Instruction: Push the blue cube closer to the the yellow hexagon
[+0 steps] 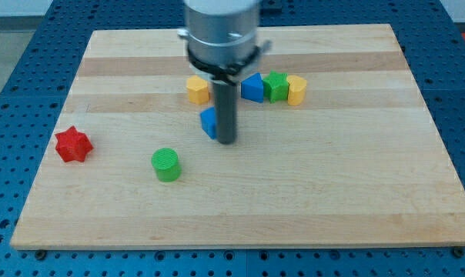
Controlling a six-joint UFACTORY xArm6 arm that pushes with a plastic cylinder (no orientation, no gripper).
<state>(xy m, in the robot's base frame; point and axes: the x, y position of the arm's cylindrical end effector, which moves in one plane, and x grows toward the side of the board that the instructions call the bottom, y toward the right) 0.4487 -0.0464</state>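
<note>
Camera view: my tip (227, 141) beside blue cube (209, 122)

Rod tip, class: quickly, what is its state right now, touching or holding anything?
My tip: no jaws, holds nothing; it stands against the blue cube's right side, below the yellow hexagon.

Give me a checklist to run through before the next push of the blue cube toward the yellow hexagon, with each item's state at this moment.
1. My tip beside the blue cube, on its right in the view: ok.
2. Actual contact between tip and cube: cannot tell, the rod hides the cube's right part.
3. Yellow hexagon in view, just above the cube: ok.
4. Tip on the side opposite the hexagon: not ok, it is to the right, not below.
5. Gap between cube and hexagon free of blocks: ok.
6. Red star and green cylinder outside the path: ok.
</note>
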